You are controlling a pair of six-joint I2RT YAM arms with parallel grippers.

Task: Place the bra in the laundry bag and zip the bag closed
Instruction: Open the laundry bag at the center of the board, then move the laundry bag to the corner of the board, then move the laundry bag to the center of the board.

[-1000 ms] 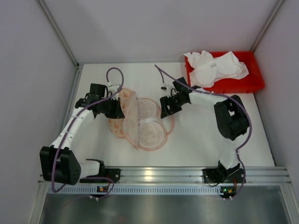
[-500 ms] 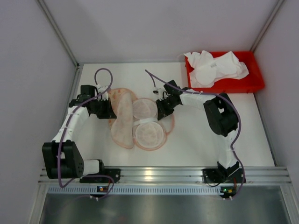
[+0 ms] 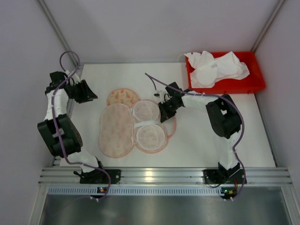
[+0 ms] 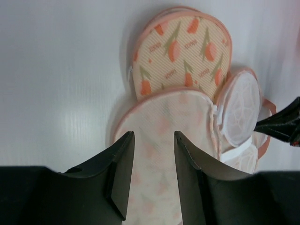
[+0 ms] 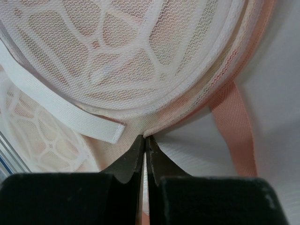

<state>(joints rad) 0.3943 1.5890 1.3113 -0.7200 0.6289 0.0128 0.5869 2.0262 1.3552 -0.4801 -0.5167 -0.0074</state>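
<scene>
The right gripper (image 5: pixel 144 137) is clenching its jaws fully, the two dark tips meeting with no gap right at the peach rim of the laundry bag (image 3: pixel 115 133), just under the edge of a white mesh cup (image 5: pixel 126 47). The wrist view is too close to say whether a thin fold of that rim is being caught between them. A white elastic band (image 5: pixel 61 115) is lying across the cup's lower left, and a peach strap (image 5: pixel 233 126) is trailing off the rim to the right of the tips onto the white table (image 3: pixel 201 140). The left gripper (image 4: pixel 153 136) is standing released, its jaws parted with nothing between them, and it is hanging above the table at the far left, well apart from the bag. Through the gap its camera is looking down on the bag's pale mesh flap (image 4: pixel 154 105), with the tulip-printed panel (image 4: pixel 185 51) beyond it. From above, the bag is lying open and flat at mid-table: the mesh flap is spreading to the left, the printed panel is showing at the far end, and two white mesh cups are sitting side by side along the right half, the right gripper touching down at the right edge of the farther one. The bra (image 3: pixel 215 68) is lying in a white heap in the red tray (image 3: pixel 225 87) at the far right corner, well apart from the bag and from both grippers.
</scene>
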